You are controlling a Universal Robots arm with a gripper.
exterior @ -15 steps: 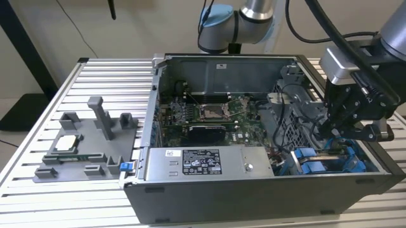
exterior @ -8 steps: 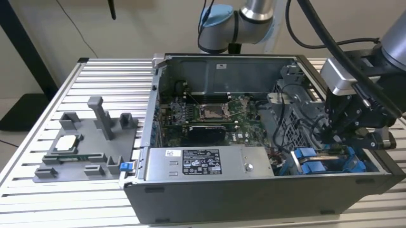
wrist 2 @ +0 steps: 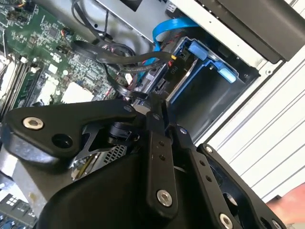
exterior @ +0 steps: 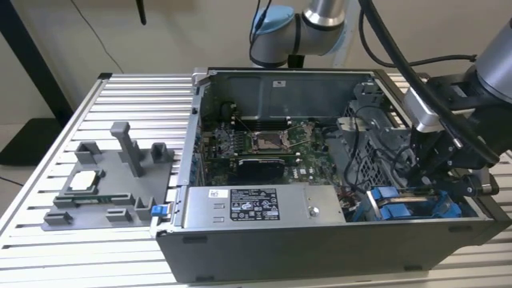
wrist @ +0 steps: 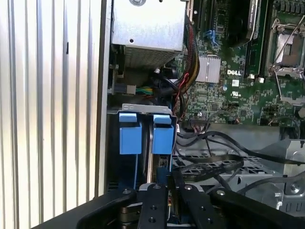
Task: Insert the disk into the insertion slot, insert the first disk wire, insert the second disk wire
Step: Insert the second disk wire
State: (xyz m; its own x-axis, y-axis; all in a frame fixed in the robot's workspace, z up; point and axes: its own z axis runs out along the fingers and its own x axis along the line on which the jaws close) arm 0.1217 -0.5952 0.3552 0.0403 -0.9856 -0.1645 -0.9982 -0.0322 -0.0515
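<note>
One gripper (exterior: 421,174) is reaching down into the case (exterior: 320,240) at the exterior view's right, just above the blue-fitted slot (exterior: 400,207) in the near right corner. In the second wrist view, the disk (wrist 2: 178,71) is sitting inside the slot (wrist 2: 209,62), wires (wrist 2: 119,57) lying beside it. In the first wrist view, the fingers (wrist: 155,200) are hovering past the slot's (wrist: 143,133) blue tabs; whether they are pinching anything, I cannot tell.

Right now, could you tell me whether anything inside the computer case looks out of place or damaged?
Nothing stands out. The black cables lie loose over the perforated cage beside the blue drive bay, and the gripper sits at the bay's edge.
</note>
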